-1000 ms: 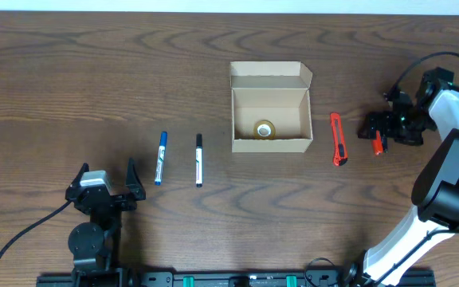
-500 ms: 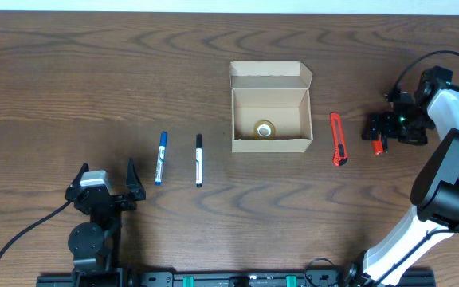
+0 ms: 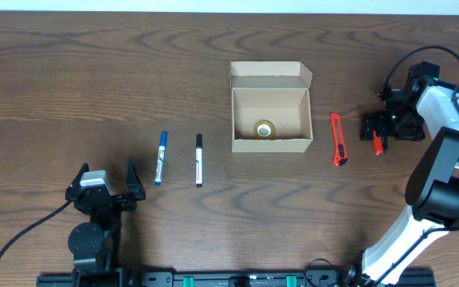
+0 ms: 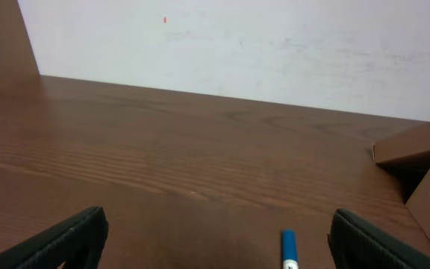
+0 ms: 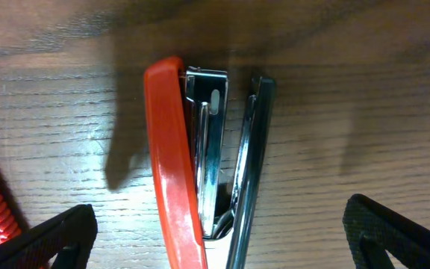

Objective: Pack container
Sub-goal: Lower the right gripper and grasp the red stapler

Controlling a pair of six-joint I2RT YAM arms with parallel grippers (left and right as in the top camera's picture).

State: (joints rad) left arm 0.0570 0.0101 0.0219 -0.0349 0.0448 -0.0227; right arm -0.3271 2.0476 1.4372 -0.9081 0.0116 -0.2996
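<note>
Nearest the robot's edge, the left gripper (image 3: 107,174) sits parked with its jaws spread and nothing between them. Just beyond lie a blue marker (image 3: 161,158) and a black marker (image 3: 198,160), side by side but apart. Further in on the right, the right gripper (image 5: 219,235) hangs wide open over a red stapler (image 5: 172,164) lying on its side, a finger on either flank and neither touching. To take it well, I judge it should descend straight, stay centred on the body, and close across the red cover and dark base, keeping clear of the red box cutter (image 3: 338,139) nearby. The container (image 3: 270,146) stands mid-table beside the cutter, holding a tape roll (image 3: 264,129), its flap lid (image 3: 268,74) folded back on the far side.
</note>
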